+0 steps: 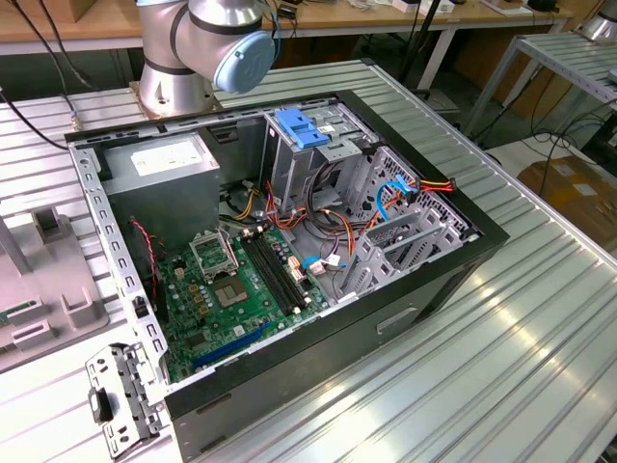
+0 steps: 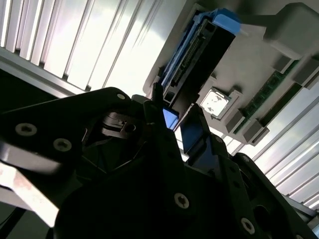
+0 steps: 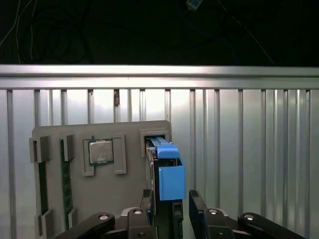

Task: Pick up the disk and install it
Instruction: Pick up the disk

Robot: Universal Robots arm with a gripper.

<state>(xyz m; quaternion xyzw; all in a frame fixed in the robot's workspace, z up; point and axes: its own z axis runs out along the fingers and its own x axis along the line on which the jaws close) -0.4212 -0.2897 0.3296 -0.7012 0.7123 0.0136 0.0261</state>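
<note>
The disk [image 3: 165, 172] stands on edge in a slot of a grey holder tray [image 3: 129, 194], its light-blue side rail facing the camera in the first wrist view. My gripper [image 3: 172, 201] straddles the near end of the disk, one dark finger on each side and a thin gap showing beside the rail. In the second wrist view the disk [image 2: 199, 55] runs away from my gripper [image 2: 179, 122], its blue rail caught between the fingertips. The open computer case [image 1: 318, 241] lies on the ribbed metal table, with a metal drive cage [image 1: 410, 231] at the exterior view's right.
The holder tray [image 1: 43, 299] sits at the exterior view's left, also carrying a processor chip [image 3: 101, 152] and memory sticks [image 3: 66, 174]. Inside the case are a grey power-supply box [image 1: 164, 164], a green motherboard [image 1: 241, 289], loose cables [image 1: 328, 222] and a blue bracket [image 1: 304, 130]. The arm's base [image 1: 183, 58] stands behind the case.
</note>
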